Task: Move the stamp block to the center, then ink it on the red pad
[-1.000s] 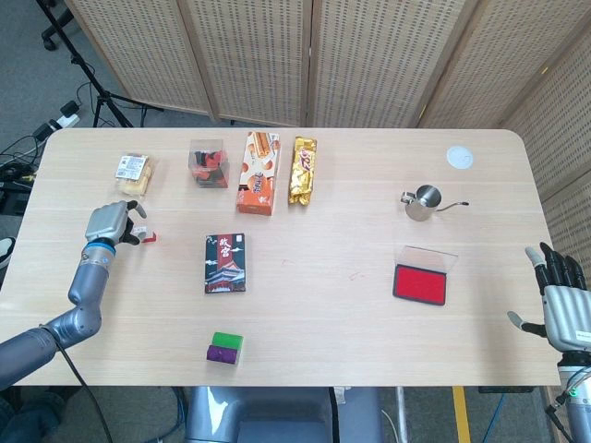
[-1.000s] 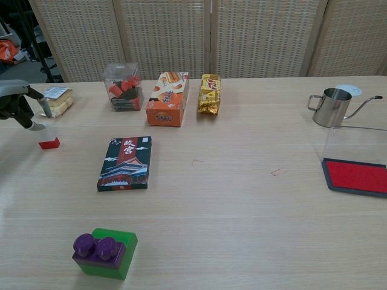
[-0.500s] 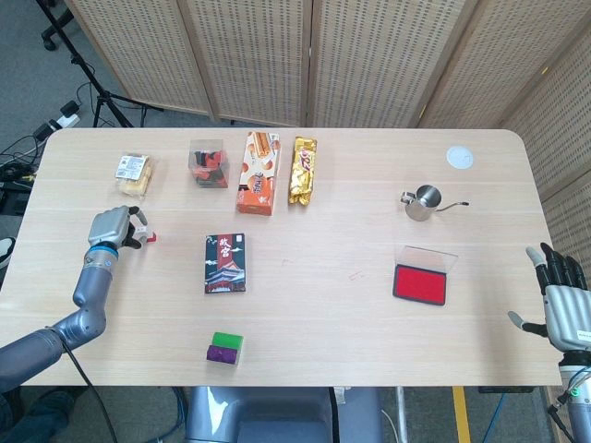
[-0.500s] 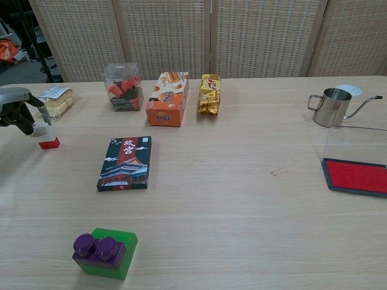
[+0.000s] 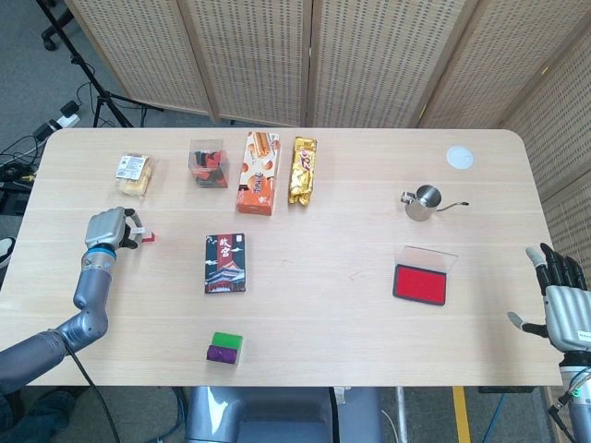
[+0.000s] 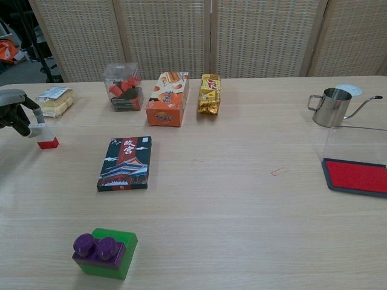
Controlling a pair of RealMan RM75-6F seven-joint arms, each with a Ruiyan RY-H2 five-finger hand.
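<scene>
Woven screens back a wooden table point(image 5: 323, 305) where the left hand point(image 5: 108, 228) pinches the stamp block point(image 6: 47, 138) at the far left edge; centering and inking on the red pad point(image 5: 421, 282) remain. Right hand point(image 5: 561, 295) hangs spread, empty.

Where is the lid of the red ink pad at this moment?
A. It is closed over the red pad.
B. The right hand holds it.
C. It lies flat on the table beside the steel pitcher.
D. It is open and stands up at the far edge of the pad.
D: in the chest view the clear lid stands raised behind the red pad, whose red surface is fully uncovered.
</scene>
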